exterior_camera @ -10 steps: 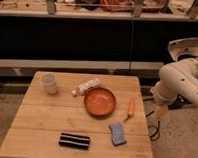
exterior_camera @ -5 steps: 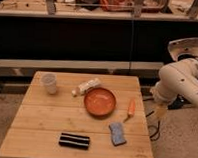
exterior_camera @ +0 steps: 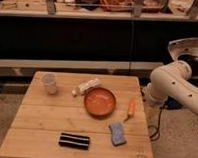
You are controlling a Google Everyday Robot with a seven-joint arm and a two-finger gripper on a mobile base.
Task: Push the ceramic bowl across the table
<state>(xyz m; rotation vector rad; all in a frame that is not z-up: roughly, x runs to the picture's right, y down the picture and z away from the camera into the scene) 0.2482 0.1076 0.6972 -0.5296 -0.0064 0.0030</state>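
Observation:
The ceramic bowl (exterior_camera: 100, 101), glossy orange-red and shallow, sits slightly right of the middle of the table (exterior_camera: 42, 121), a pale bamboo plank top. My white arm (exterior_camera: 167, 82) bends down at the right. Its gripper (exterior_camera: 152, 120) hangs off the table's right edge, well above the tabletop, well right of the bowl and touching nothing. The gripper is open and empty.
A translucent cup (exterior_camera: 49, 83) stands at the back left. A white bottle (exterior_camera: 87, 86) lies behind the bowl. An orange carrot (exterior_camera: 131, 109) lies between bowl and gripper. A blue sponge (exterior_camera: 117, 133) and a black bar (exterior_camera: 73, 141) lie near the front edge. A dark counter runs behind.

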